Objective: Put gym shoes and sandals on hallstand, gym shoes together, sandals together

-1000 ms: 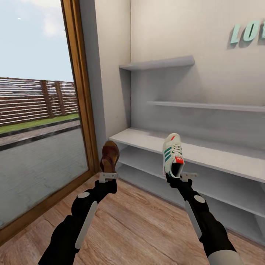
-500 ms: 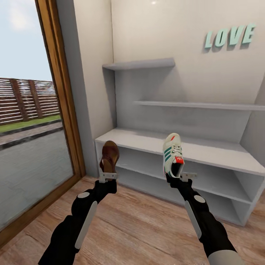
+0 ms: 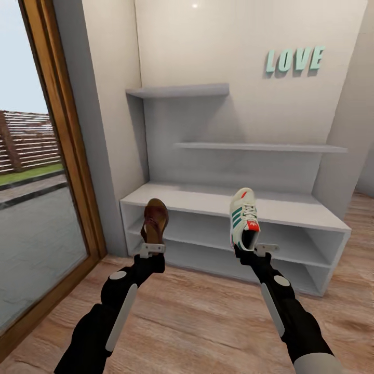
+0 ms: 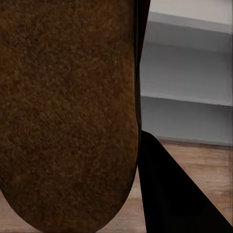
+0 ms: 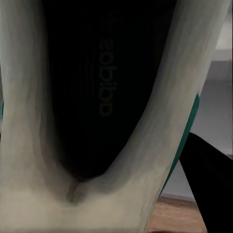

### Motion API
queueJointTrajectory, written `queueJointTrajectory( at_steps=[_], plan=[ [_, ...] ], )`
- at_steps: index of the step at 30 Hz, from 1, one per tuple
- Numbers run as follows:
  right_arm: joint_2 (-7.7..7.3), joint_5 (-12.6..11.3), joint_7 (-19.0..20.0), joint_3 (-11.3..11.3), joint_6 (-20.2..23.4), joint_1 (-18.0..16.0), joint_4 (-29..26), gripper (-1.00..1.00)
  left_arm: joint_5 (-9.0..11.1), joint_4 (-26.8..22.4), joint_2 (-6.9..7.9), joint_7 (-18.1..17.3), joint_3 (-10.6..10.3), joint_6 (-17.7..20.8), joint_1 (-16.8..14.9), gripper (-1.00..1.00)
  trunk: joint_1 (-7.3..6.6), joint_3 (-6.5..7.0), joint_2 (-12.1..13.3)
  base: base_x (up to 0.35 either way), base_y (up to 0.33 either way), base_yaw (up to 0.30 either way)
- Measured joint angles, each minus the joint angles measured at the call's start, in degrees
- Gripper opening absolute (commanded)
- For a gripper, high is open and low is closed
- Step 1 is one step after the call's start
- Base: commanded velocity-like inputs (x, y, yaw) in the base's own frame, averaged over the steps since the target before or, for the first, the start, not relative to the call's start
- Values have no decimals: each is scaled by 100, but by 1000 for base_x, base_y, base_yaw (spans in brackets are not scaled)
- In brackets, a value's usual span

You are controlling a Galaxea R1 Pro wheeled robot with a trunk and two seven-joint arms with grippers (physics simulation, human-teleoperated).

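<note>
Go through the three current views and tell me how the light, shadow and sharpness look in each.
Head view: even, soft light; sharp; a small bright spot high on the wall; shelves of the shoe rack cast soft shadows. Left wrist view: the sandal sits very close, grainy brown, with the rack behind slightly soft. Right wrist view: the sneaker opening is dark, faint lettering barely readable, edges smeared.

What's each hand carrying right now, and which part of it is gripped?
The left hand holds a brown sandal by its heel end, toe up. The right hand holds a white gym shoe by its heel, toe up.
</note>
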Motion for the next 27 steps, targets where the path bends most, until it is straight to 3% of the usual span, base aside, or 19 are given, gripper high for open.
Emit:
queueJointTrajectory(
  at_steps=[11, 19, 27],
  plan=[
    [1, 1, -1, 0, 0, -4, -4, -100, 5, -1, 1, 0, 0, -1, 1, -100, 0, 0, 0, 0, 283, -34],
    [1, 0, 0, 0, 2, 1, 2, -100, 5, 0, 1, 0, 0, -3, 1, -100, 0, 0, 0, 0, 24, -18],
    [1, -1, -2, 0, 3, -3, 3, -100, -4, 1, 1, 7, 1, -5, 1, -100, 0, 0, 0, 0, 1, -258]
  ],
)
